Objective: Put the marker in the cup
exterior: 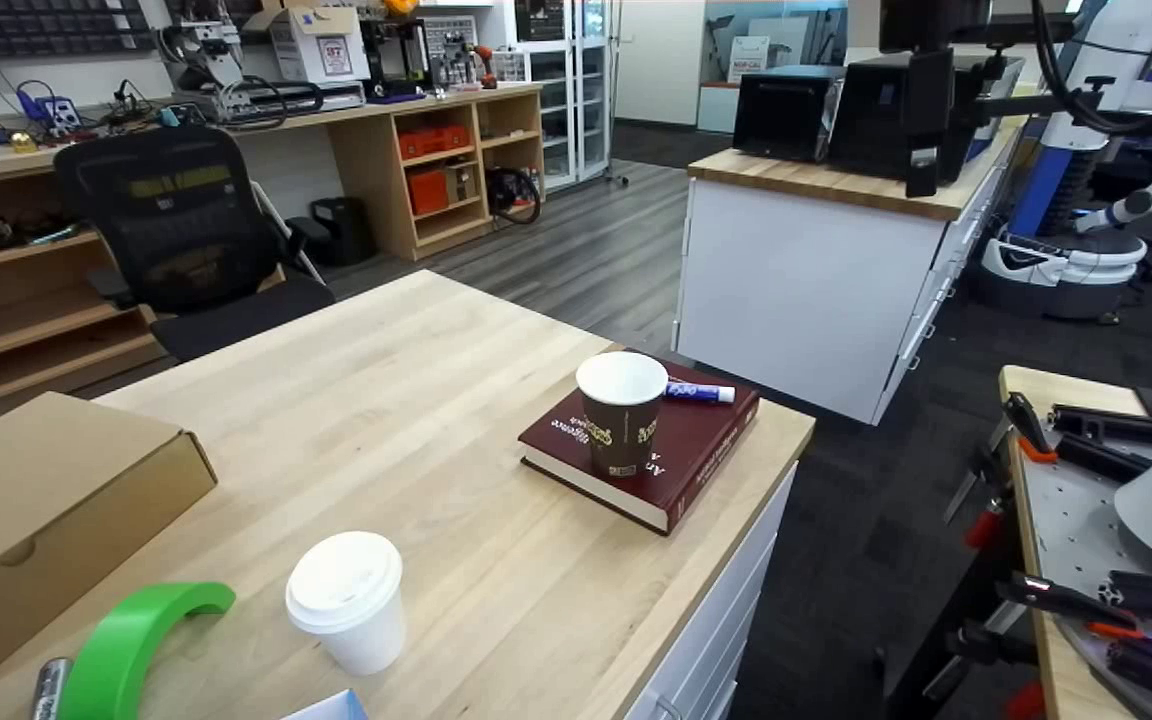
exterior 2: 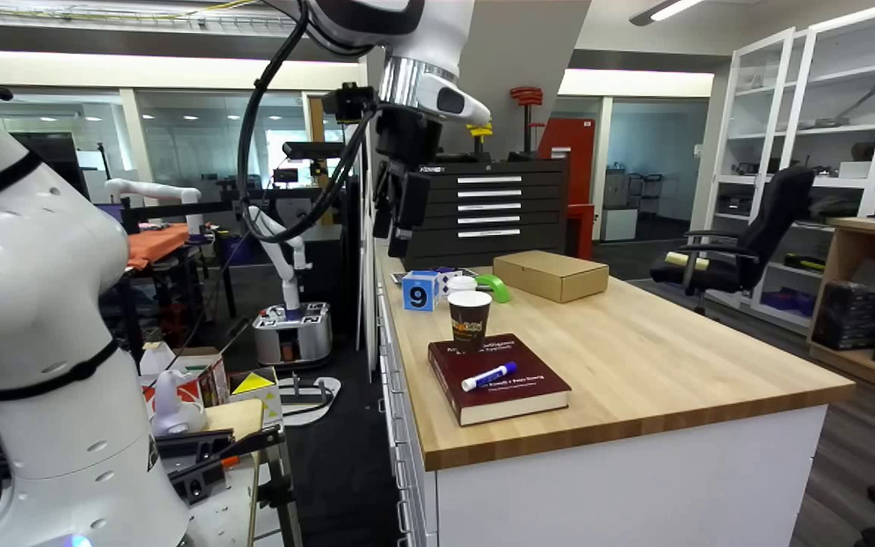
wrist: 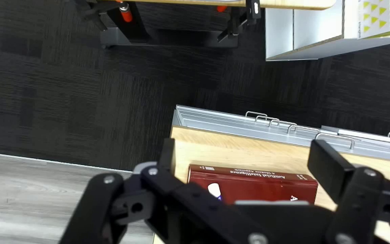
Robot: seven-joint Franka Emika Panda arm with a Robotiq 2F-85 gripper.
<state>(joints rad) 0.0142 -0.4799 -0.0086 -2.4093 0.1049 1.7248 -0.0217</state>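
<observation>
Wrist view showed you the jaws set wide and gripping nothing, while in both exterior views the marker (exterior 2: 489,377) lay on the book (exterior 2: 532,380) beside the upright cup (exterior 2: 470,322), so you apparently had grasping, lifting and placing all left to do.

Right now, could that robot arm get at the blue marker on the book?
Probably yes: the gripper is open and higher up, and nothing lies on the marker, though the cup standing nearby on the book might call for care.
</observation>
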